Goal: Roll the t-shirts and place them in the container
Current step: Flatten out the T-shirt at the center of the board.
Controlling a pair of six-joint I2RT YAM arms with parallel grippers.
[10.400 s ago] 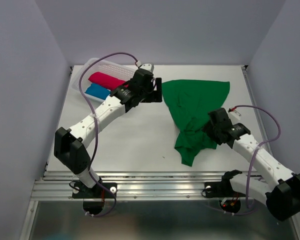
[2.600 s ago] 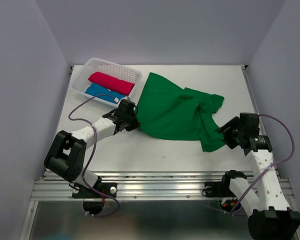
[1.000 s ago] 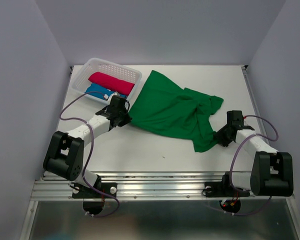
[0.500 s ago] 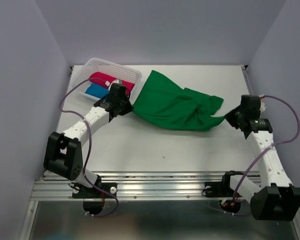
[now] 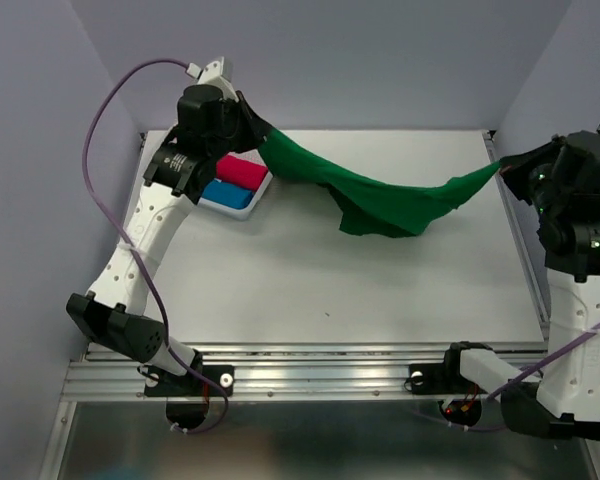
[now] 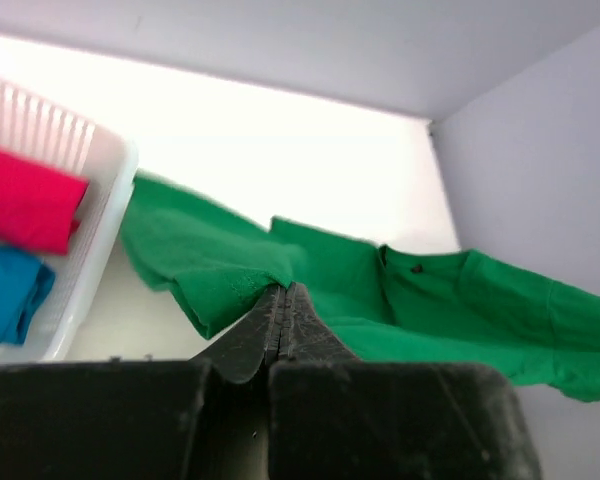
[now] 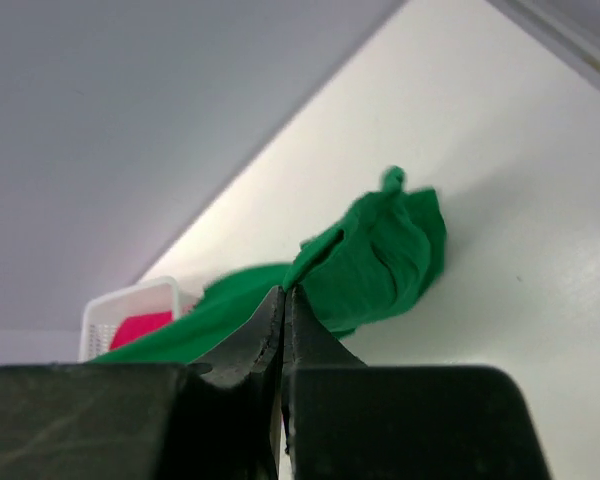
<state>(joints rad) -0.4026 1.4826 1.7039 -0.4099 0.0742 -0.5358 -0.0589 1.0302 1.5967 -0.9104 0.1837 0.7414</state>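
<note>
Both claws are clamped shut on the green shirt (image 5: 390,203): left claw (image 5: 252,127) holds one end high above the basket (image 6: 40,125), right claw (image 5: 504,169) the other near the table's (image 5: 330,275) right edge; the cloth hangs stretched between them, middle sagging; pink shirt (image 5: 242,172) and blue shirt (image 5: 227,194) lie in the basket

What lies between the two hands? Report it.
The green t-shirt, gripped by left hand and right hand, spans the whole gap, sagging midway; the top view shows it.
</note>
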